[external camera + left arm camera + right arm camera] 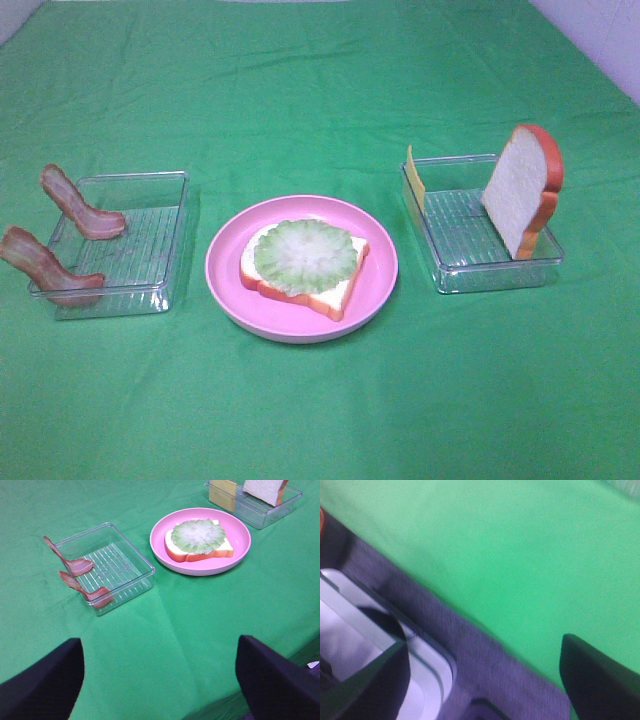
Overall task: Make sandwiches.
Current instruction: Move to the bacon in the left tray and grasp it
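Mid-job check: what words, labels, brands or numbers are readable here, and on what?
None: no text is readable in any view.
The plate, left tray, right tray, bread, lettuce, bacon, cheese and cloth carry no print.
The right wrist view is blurred; nothing legible there.

I find no text, label, brand, number or sign that I can read in any of my three views. The round pink plate (383,290), the clear plastic tray on the left (180,215), the clear plastic tray on the right (500,277), the upright toy white bread slice with orange-brown crust (518,185) and the green cloth (320,100) all show plain surfaces.
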